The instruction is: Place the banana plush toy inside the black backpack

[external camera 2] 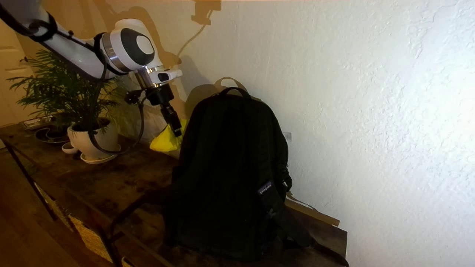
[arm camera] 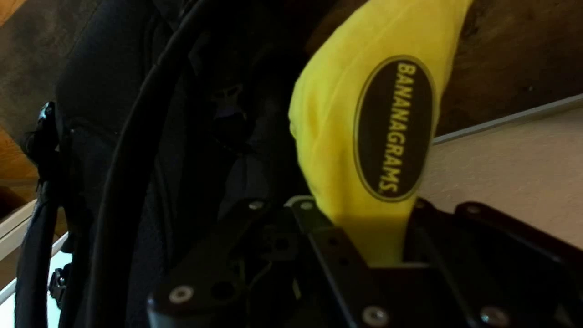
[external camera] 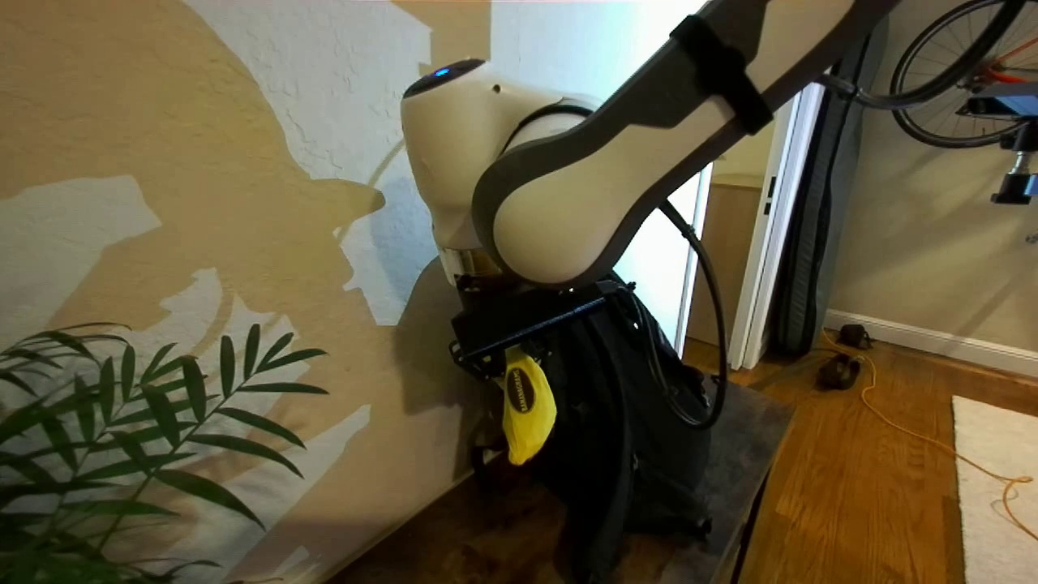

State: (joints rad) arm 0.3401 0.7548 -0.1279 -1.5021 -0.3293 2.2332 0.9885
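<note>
A black two-fingered robot gripper (arm camera: pixel 366 218) holds one end of a yellow banana-shaped cloth toy (arm camera: pixel 334 123), its grip narrowed to the fabric's thickness; a dark oval label (arm camera: pixel 395 127) on the toy reads BANANAGRAMS. The toy hangs just beside a large black fabric backpack (external camera 2: pixel 230 167), near a pale textured wall (external camera 2: pixel 352 111), though whether toy and backpack touch is unclear. The backpack stands on a dark brown tabletop (external camera 2: pixel 92 181).

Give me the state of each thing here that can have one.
Gripper: shut on banana.
Banana: gripped, hanging outside backpack.
Backpack: upright; open or closed, can't tell.
Plant: upright, potted.
Cord: loose across floor and rug.
Arm light: lit blue.
Bicycle: raised off the floor.
</note>
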